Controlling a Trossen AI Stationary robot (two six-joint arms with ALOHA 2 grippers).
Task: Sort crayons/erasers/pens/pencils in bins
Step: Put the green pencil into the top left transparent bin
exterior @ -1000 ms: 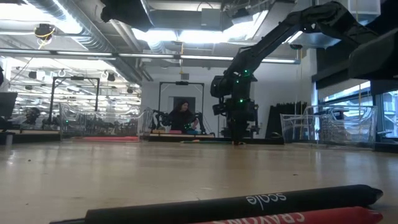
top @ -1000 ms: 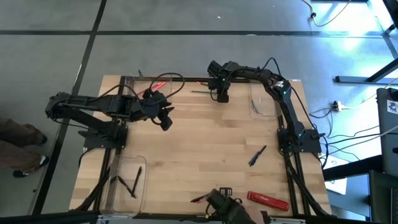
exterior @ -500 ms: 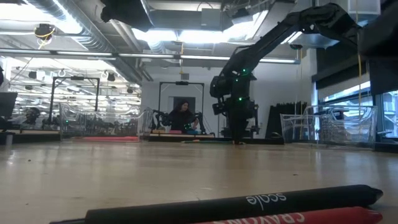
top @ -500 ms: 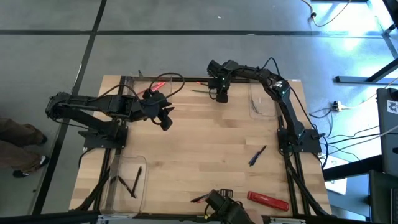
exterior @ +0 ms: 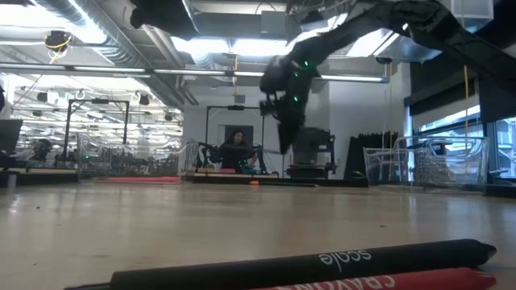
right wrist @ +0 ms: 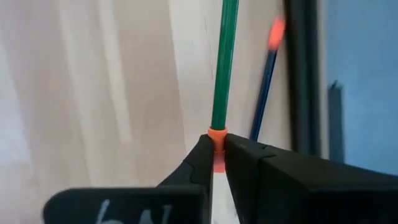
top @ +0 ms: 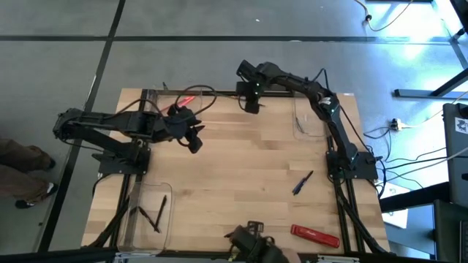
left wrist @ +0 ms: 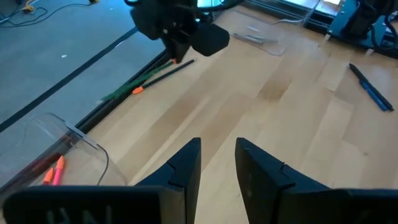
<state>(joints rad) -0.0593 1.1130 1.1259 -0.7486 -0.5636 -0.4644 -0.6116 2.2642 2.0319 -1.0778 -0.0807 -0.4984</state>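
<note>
High view: right claw [top: 249, 104] at the worktop's [top: 241, 175] far edge; left claw [top: 194, 141] hovers left of centre. Right wrist view: right claw's fingers [right wrist: 202, 158] pinch a green pencil [right wrist: 222, 68] at its orange end, a dark pencil [right wrist: 263, 81] just beside. Left wrist view: left claw fingers [left wrist: 186, 163] slightly apart, empty; the dark pencil lies by the far edge.

A dark robot arm [exterior: 355, 24] reaches in from the upper right, and its gripper [exterior: 284, 141] hangs clear above the far end of the wooden table [exterior: 201, 221]. Whether its fingers grip anything is hard to tell. A clear bin [exterior: 423, 165] stands at the far right. Close to the camera lies a black pen [exterior: 306, 262] touching a red crayon [exterior: 403, 280]. A person [exterior: 236, 151] sits far behind.
</note>
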